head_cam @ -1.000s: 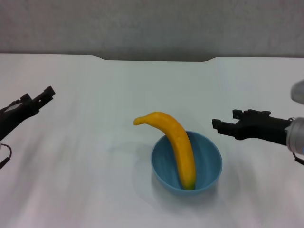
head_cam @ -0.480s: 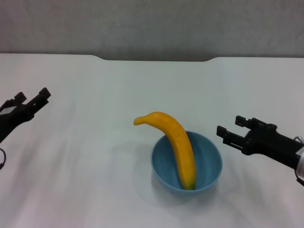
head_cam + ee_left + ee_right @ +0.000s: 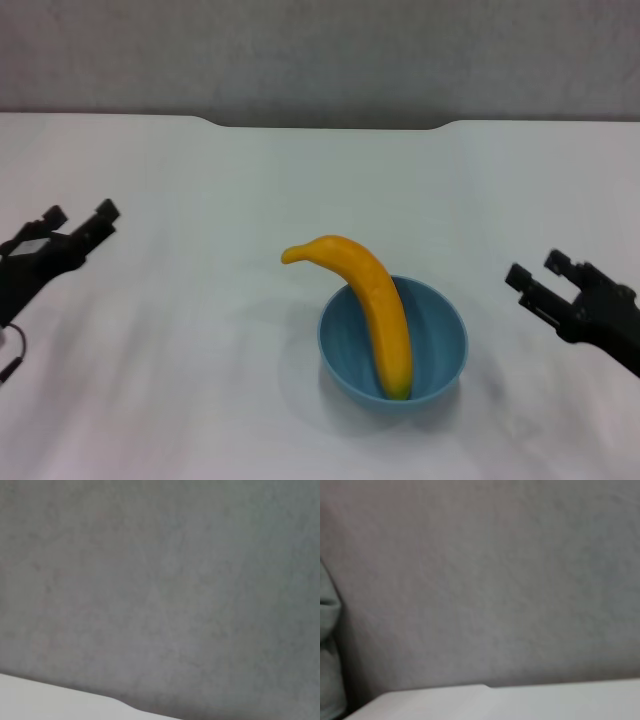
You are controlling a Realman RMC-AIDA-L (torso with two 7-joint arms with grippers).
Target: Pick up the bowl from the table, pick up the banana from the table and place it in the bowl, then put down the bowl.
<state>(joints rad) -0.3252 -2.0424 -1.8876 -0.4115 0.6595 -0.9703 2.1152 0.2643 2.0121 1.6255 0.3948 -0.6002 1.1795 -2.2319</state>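
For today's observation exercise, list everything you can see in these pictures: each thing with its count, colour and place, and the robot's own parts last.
bowl: one, light blue, standing on the table near its middle front.
banana: one, yellow, blunt end inside the bowl, leaning on the rim, stem tip sticking out toward the robot's left.
table: one, white, notch in its far edge.
wall: grey, behind the table.
left hand: one, black, open, empty, over the table well left of the bowl.
right hand: one, black, open, empty, right of the bowl, apart from it.
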